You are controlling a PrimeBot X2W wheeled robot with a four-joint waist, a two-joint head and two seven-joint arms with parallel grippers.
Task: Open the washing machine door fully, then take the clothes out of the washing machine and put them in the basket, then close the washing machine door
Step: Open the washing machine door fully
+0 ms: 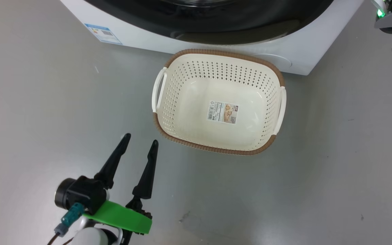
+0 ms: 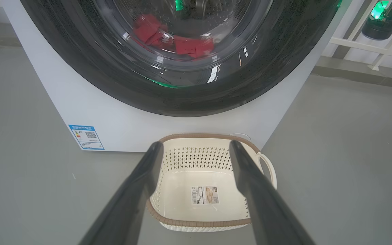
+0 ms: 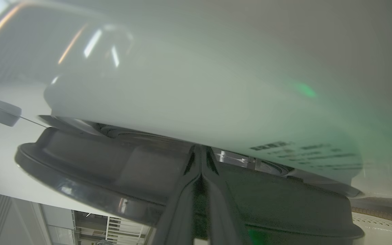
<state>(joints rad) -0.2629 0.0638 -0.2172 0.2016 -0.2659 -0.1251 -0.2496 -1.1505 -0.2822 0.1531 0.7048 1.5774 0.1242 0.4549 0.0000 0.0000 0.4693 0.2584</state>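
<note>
Left gripper (image 1: 141, 138) stands spread wide above the floor (image 1: 29, 102), near the basket (image 1: 216, 51) just before the washer (image 1: 301, 51). Your left wrist view shows you red clothes (image 2: 192, 46) through the door (image 2: 216, 98). Right gripper (image 3: 201, 160), fingers pressed together, points at the door's rim.

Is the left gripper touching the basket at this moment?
Apart. In the head view, a strip of grey floor shows between the fingertips of the open left gripper and the brown rim of the basket.
</note>
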